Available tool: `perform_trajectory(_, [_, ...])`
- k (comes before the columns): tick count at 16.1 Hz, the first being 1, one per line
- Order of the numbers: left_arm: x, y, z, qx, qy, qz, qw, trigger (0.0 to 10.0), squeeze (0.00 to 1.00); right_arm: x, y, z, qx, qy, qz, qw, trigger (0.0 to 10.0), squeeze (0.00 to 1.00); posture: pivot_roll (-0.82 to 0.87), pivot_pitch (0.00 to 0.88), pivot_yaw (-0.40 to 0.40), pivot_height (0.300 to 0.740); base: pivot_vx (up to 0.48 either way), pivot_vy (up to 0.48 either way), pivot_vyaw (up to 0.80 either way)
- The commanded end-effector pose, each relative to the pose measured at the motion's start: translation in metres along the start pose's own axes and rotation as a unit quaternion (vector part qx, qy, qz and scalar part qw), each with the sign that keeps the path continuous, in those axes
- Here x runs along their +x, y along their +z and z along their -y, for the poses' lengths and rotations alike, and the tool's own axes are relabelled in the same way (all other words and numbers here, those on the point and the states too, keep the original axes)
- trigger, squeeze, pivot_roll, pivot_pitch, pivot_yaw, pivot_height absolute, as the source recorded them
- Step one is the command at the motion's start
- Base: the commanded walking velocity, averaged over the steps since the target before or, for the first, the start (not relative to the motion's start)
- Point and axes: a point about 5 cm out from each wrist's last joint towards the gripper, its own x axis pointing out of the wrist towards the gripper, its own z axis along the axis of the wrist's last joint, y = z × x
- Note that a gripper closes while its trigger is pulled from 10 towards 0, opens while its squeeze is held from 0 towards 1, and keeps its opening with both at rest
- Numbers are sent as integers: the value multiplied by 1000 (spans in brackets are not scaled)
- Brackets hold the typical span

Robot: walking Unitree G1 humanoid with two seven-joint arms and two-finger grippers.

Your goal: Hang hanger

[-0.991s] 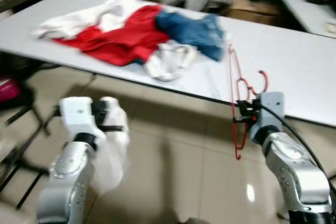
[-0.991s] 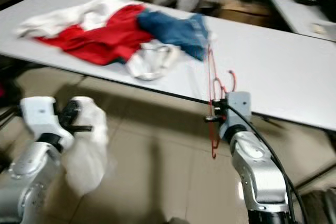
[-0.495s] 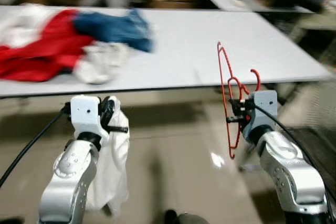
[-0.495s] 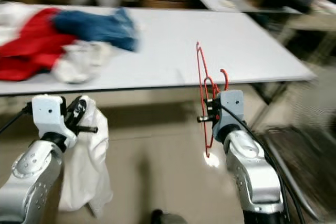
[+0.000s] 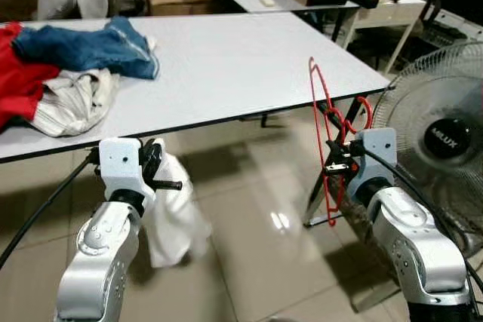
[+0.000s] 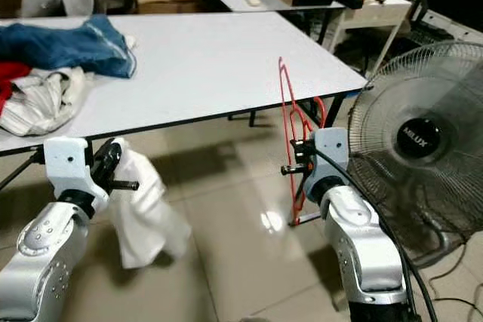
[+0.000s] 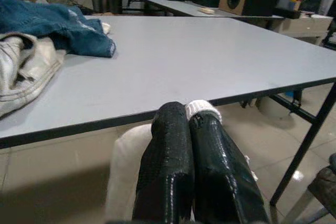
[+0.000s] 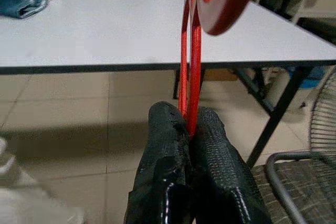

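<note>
Off the tabletop (image 5: 249, 50) corner beside a fan (image 5: 445, 141), the right pincer (image 5: 337, 165) is clamped on the red hanger (image 5: 323, 122), long axis upright, hook probably rightward, while the left pincer (image 5: 167, 184) pinches a white cloth (image 5: 175, 216).

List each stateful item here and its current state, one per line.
Red hanger: upright, pinched in the right gripper, not hung.
White cloth: dangling from the shut left gripper.
Blue jeans: crumpled on the table.
Fan: standing beside the table.
</note>
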Motion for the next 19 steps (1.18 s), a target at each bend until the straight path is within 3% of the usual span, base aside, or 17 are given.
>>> perform_trajectory(1, [3,3,3,5,-3,7,1000,10000,0,0,3,2,-12,2,-3,1000,10000,0,-85,0,-38,740,0,0,0])
perform_trajectory(6, [4,10,12,15,-39,36,998,10000,0,1,3,-5,-39,41,-7,998,10000,0,-94,0,-50,740,56,0,0])
perform_trajectory(13, [13,11,18,26,-71,38,996,10000,0,0,2,-2,-35,37,-5,999,10000,0,-106,0,-35,740,355,0,-800])
perform_trajectory(16, [19,15,20,29,-75,46,996,10000,0,0,3,-1,-40,38,-3,998,10000,0,-112,0,-34,740,387,0,-800])
perform_trajectory(19, [39,30,9,41,-35,67,996,10000,0,1,16,-4,-56,97,18,994,10000,0,-125,0,-31,740,391,0,0])
